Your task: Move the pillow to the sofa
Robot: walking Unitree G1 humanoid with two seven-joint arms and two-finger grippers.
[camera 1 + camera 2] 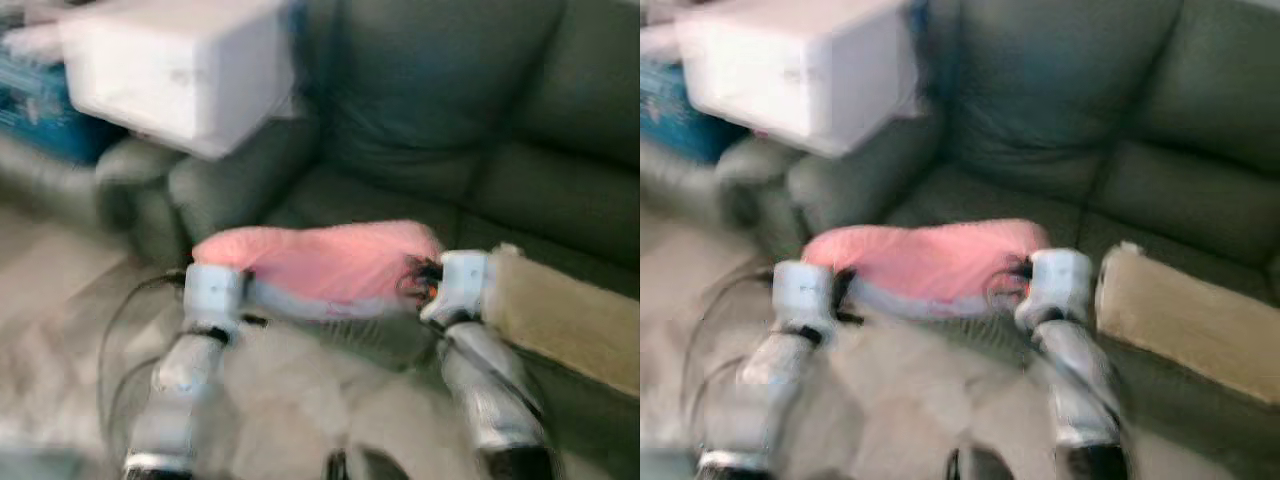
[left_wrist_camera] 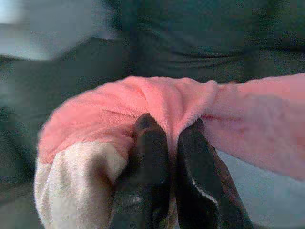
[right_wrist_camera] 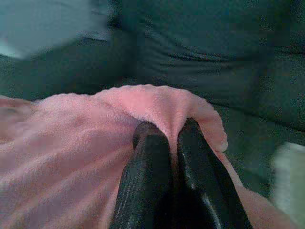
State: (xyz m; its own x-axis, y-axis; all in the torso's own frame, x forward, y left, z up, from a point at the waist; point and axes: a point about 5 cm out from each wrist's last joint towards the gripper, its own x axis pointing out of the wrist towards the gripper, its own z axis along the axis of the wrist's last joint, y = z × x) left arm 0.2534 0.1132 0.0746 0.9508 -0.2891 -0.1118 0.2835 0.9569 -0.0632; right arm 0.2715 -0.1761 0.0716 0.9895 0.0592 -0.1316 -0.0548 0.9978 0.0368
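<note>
A pink fleece pillow (image 1: pixel 330 262) with a pale underside hangs between my two arms, just in front of the dark green sofa (image 1: pixel 440 120) and level with its seat. My left gripper (image 2: pixel 170 133) is shut on the pillow's left end, its black fingers pinching a fold of the pink cloth. At the other end my right gripper (image 3: pixel 167 130) is shut on the pillow too, near its rounded corner. The head views are blurred.
A large white box (image 1: pixel 180 65) rests on the sofa's left armrest, with blue items (image 1: pixel 40 105) behind it. A tan cushion (image 1: pixel 565 315) lies on the seat at the right. Dark cables (image 1: pixel 125 310) loop over the pale floor at the left.
</note>
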